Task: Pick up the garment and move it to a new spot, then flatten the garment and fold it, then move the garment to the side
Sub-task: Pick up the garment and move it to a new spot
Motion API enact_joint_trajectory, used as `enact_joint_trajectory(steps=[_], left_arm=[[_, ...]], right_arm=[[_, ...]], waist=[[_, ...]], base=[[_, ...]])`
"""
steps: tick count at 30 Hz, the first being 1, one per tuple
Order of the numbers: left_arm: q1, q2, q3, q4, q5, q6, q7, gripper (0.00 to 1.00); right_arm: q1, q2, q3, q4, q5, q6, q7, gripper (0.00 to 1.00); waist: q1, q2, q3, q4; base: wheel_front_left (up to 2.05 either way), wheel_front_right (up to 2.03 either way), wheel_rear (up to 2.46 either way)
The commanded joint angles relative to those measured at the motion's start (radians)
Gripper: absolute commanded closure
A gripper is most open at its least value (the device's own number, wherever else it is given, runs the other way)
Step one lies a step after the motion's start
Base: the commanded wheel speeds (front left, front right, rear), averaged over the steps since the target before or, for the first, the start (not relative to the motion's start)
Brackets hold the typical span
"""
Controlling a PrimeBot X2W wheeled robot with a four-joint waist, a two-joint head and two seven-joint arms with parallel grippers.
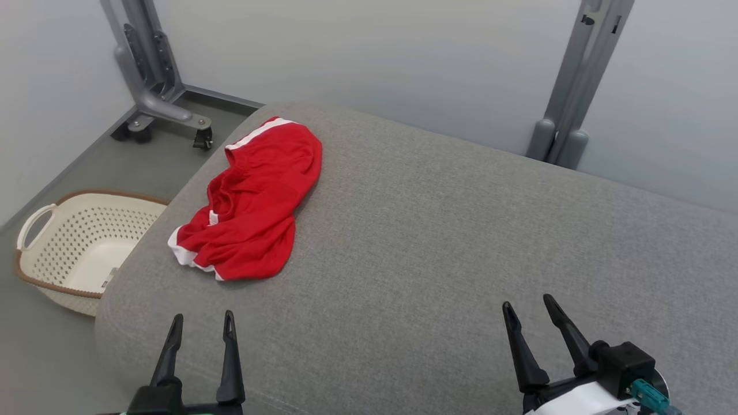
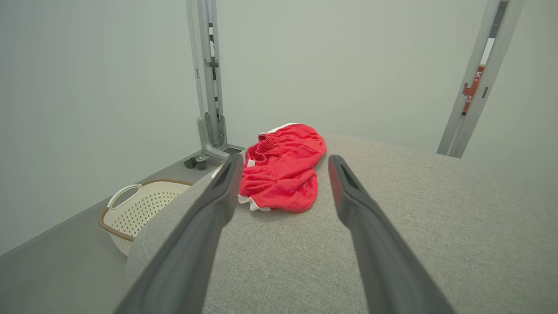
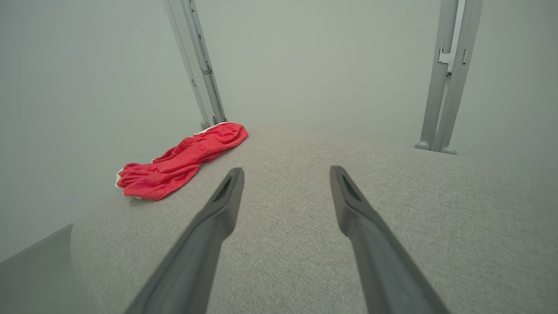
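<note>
**Head view.** The red shorts (image 1: 253, 202), trimmed in white, lie crumpled near the far left corner of the grey upholstered surface (image 1: 438, 230). They are ahead of the left gripper (image 1: 203, 314) and well apart from it. The right gripper (image 1: 527, 301) is farther off at the lower right, with bare grey fabric between it and the shorts. Both grippers have their fingers spread and hold nothing. Off the surface's left edge, a cream perforated laundry basket (image 1: 81, 230) with a brown rim stands on the grey floor (image 1: 34, 346). Behind it is a grey metal frame leg (image 1: 155, 86) on casters. A second grey post (image 1: 576, 86) rises at the upper right against the pale wall (image 1: 375, 52).

**Left wrist view.** The shorts sit beyond the two dark fingers (image 2: 209, 226), framed between the tips. The left tip overlaps the shorts' edge in the picture. A white hem shows at their near edge, and the gathered waistband is toward the far left. The basket is low on the left, below the surface's rounded edge.

**Right wrist view.** The shorts lie well ahead and to the left of the spread fingers, at the surface's left edge. Bare fabric stretches ahead to the wall and the two posts.
</note>
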Motion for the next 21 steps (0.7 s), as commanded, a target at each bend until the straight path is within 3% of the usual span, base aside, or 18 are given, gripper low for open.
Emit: enact_joint_trajectory(steps=[1, 9, 14, 21], left_arm=[[0.004, 0.001, 0.003, -0.006, -0.004, 0.006, 0.000, 0.00], [-0.003, 0.001, 0.010, -0.005, -0.011, 0.006, 0.000, 0.00], [-0.082, 0.029, 0.032, 0.018, 0.040, -0.023, 0.000, 0.00], [-0.369, 0.060, 0.096, 0.079, -0.017, -0.068, 0.006, 0.00]], right_arm=[[-0.015, -0.002, 0.001, 0.003, 0.006, -0.002, -0.003, 0.00], [-0.003, -0.001, 0.002, 0.006, 0.005, -0.002, -0.003, 0.00], [-0.002, -0.015, 0.000, -0.003, -0.006, -0.002, -0.003, 0.00], [-0.102, -0.115, 0.019, -0.022, -0.043, -0.002, -0.003, 0.00]], waist=[[0.0000, 0.0000, 0.003, 0.024], [0.0000, 0.0000, 0.019, 0.037], [0.0000, 0.0000, 0.051, 0.043], [0.0000, 0.0000, 0.254, 0.020]], base=[[0.00, 0.00, 0.00], [0.00, 0.00, 0.00], [0.00, 0.00, 0.00], [0.00, 0.00, 0.00]])
